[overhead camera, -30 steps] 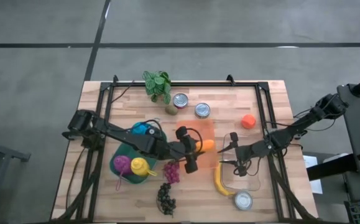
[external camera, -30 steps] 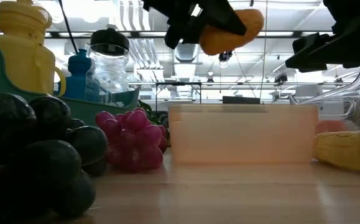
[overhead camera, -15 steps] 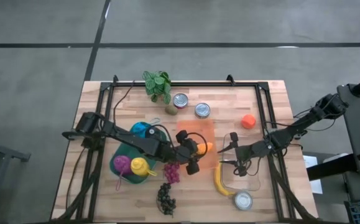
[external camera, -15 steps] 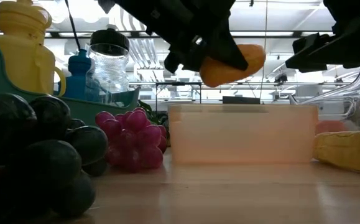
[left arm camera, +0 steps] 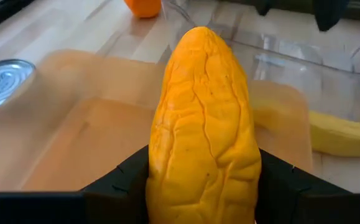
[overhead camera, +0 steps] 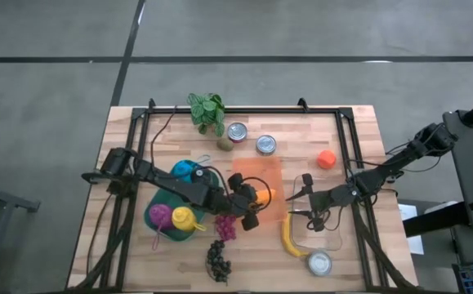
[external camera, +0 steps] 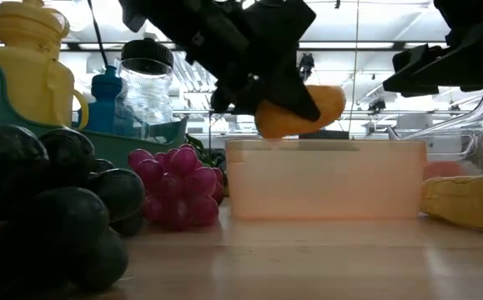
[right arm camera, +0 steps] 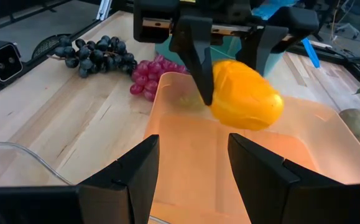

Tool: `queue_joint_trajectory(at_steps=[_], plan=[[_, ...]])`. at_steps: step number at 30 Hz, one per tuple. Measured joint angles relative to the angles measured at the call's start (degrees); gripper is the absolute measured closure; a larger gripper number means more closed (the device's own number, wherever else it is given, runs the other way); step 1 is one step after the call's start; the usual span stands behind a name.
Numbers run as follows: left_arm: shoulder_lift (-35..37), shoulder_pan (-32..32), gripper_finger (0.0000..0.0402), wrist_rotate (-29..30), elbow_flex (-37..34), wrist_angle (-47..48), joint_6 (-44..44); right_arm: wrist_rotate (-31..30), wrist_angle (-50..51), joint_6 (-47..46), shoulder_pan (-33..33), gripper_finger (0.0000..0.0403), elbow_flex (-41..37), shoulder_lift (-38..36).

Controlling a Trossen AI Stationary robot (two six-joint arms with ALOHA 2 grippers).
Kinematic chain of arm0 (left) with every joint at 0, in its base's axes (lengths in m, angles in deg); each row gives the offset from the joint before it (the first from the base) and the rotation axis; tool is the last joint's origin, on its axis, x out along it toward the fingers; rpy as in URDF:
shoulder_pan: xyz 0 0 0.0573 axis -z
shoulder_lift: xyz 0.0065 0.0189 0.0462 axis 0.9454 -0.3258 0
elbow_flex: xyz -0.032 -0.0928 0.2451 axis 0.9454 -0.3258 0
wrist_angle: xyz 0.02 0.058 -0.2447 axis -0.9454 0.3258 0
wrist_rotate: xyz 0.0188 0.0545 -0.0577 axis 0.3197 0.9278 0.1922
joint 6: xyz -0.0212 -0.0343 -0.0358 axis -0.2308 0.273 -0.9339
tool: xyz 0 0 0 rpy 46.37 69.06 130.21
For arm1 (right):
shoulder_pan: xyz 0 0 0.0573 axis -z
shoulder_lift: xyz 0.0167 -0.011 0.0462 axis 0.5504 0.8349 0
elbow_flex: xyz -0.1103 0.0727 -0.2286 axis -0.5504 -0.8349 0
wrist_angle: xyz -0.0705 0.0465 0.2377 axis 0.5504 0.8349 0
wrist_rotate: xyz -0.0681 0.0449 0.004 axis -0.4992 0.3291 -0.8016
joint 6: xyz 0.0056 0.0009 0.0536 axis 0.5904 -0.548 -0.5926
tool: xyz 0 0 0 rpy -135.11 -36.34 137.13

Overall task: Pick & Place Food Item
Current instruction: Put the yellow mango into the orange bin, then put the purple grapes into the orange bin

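Wrinkled orange food item (external camera: 301, 111) tilted, just above the translucent orange bin (external camera: 326, 179)

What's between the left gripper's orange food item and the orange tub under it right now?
Nothing. The low view shows the orange food item, held in the left gripper, hanging just above the rim of the orange tub, with only air between.
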Motion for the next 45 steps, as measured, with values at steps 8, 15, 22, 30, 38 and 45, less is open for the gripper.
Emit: queue_joint_trajectory(at_steps=[8, 15, 22, 30, 38, 45], plan=[[0.01, 0.34, 0.0199, -0.61, 0.0, 1.9, 0.04, 0.0, 0.01, 0.0, 0.02, 0.0214, -0.01, 0.0], [-0.99, 0.48, 0.0199, -0.46, 0.04, 3.55, 0.0, 0.0, 0.01, 0.0, 0.02, 0.0214, -0.02, 0.0], [-2.16, 0.48, 0.0199, -0.6, 0.24, 3.22, -1.22, -0.01, -0.04, 0.0, 0.02, 0.0214, -0.02, 0.02], [-2.14, 0.48, 0.0176, -1.97, 0.24, 3.09, -2.88, -0.02, 0.0, 0.0, 0.02, 0.0214, -0.04, 0.02], [-2.12, 0.46, 0.0133, -3.65, 0.1, 3.31, -3.92, -0.02, 0.01, 0.0, 0.02, 0.0214, -0.04, 0.02], [-2.12, 0.46, 0.0117, -4.22, 0.08, 3.31, -4.03, 0.0, 0.01, 0.0, 0.02, 0.0214, -0.04, 0.02]])
